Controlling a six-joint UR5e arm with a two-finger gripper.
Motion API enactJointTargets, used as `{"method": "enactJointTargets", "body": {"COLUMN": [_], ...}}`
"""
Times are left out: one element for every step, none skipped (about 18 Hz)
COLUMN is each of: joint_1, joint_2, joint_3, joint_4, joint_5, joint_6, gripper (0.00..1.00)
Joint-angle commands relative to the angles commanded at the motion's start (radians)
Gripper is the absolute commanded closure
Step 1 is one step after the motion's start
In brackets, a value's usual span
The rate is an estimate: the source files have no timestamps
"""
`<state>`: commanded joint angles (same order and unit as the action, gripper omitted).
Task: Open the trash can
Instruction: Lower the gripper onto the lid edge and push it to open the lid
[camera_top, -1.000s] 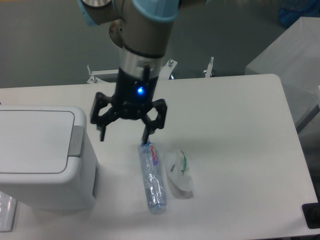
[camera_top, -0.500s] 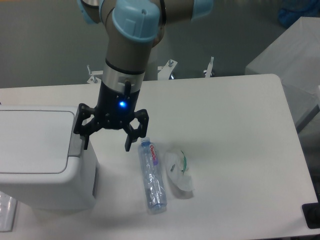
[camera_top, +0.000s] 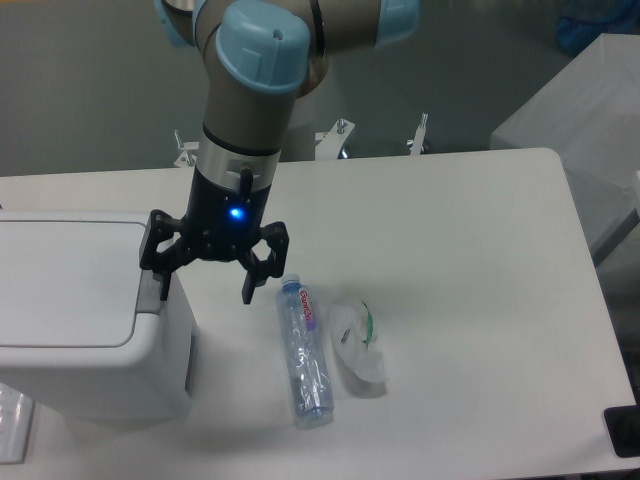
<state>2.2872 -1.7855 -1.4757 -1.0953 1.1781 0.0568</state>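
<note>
Gripper (camera_top: 205, 289), jaws wide and empty, hovers over the bin's (camera_top: 85, 320) grey tab (camera_top: 150, 296) at its 3 o'clock edge; lid not yet open.

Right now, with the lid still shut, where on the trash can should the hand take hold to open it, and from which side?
Probably the grey push tab on the right edge of the trash can. It is the only raised feature on the flat lid, which offers nothing to pinch, so press down on it from above. The open hand hangs at that edge, with one finger over the tab.
</note>
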Motion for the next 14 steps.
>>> {"method": "enactJointTargets", "body": {"joint_1": [0.0,-0.002,-0.002,-0.002,-0.002,-0.002,-0.002,-0.002,-0.002,-0.002,-0.002,-0.002,-0.002,-0.002], "joint_2": [0.0,-0.002,-0.002,-0.002,-0.002,0.0,0.0,-0.002,-0.002,0.0,0.0,0.0,-0.002,-0.002], "joint_3": [0.0,0.0,-0.003,-0.006,-0.008,-0.008,-0.009,-0.009,-0.012,-0.012,-0.012,-0.012,-0.012,-0.012], "joint_4": [0.0,0.0,0.002,0.002,0.002,0.002,0.003,0.005,0.008,0.012,0.012,0.012,0.014,0.014], "joint_5": [0.002,0.002,0.002,0.002,0.002,0.002,0.002,0.002,0.002,0.002,0.002,0.002,0.002,0.002], "joint_6": [0.0,0.0,-0.002,-0.002,-0.002,0.0,-0.002,-0.002,0.0,-0.002,-0.002,-0.002,0.0,0.0], "gripper": [0.0,0.0,0.0,0.0,0.0,0.0,0.0,0.0,0.0,0.0,0.0,0.0,0.0,0.0]}}
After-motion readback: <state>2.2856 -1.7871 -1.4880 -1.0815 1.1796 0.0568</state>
